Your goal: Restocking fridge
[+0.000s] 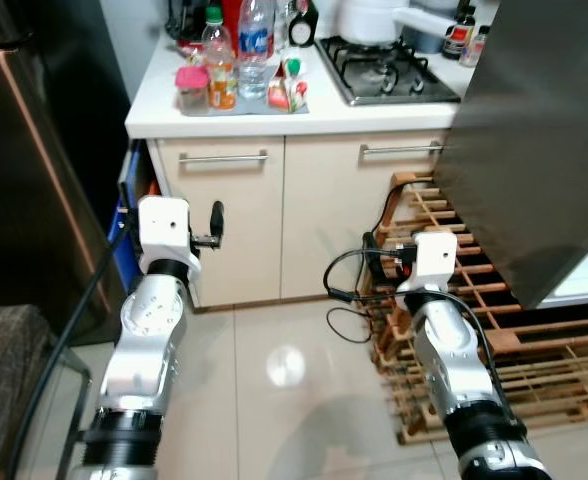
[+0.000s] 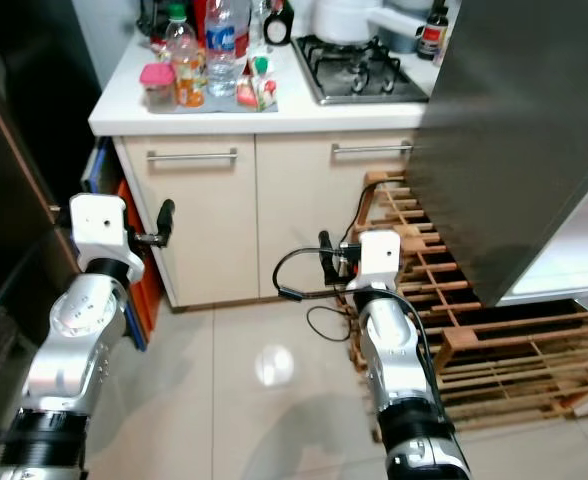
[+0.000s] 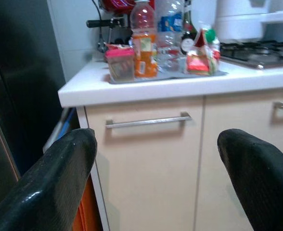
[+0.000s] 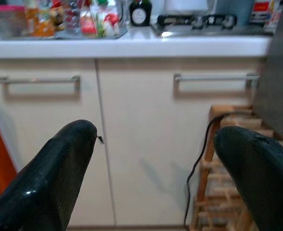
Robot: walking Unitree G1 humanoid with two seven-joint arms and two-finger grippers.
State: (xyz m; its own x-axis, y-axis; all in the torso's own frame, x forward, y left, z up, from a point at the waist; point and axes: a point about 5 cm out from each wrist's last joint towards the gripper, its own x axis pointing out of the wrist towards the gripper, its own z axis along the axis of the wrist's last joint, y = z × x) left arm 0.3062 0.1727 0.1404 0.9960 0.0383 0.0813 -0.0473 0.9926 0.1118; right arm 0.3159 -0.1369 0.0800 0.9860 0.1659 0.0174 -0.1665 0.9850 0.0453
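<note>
While both arms are raised before a cream kitchen cabinet, the left eye view shows the left gripper at about nine o'clock and the right gripper near four o'clock, each well short of the doors and too small here to show how its fingers stand. At twelve o'clock on the white counter sits a grey tray of restocking items: a pink-lidded jar, an orange drink bottle, a clear water bottle and a small red carton, with a gas hob at one o'clock. A dark fridge door stands open at three o'clock, cutting off the counter's far end, above a wooden rack on the tiled floor. The right eye view adds more of the fridge's pale inner edge at four o'clock. The left wrist view shows the released fingers spread wide and empty, the tray framed between them; labels are blurred. The right wrist view shows fingers likewise parted, holding nothing, facing two cabinet handles and a black cable by the rack.
</note>
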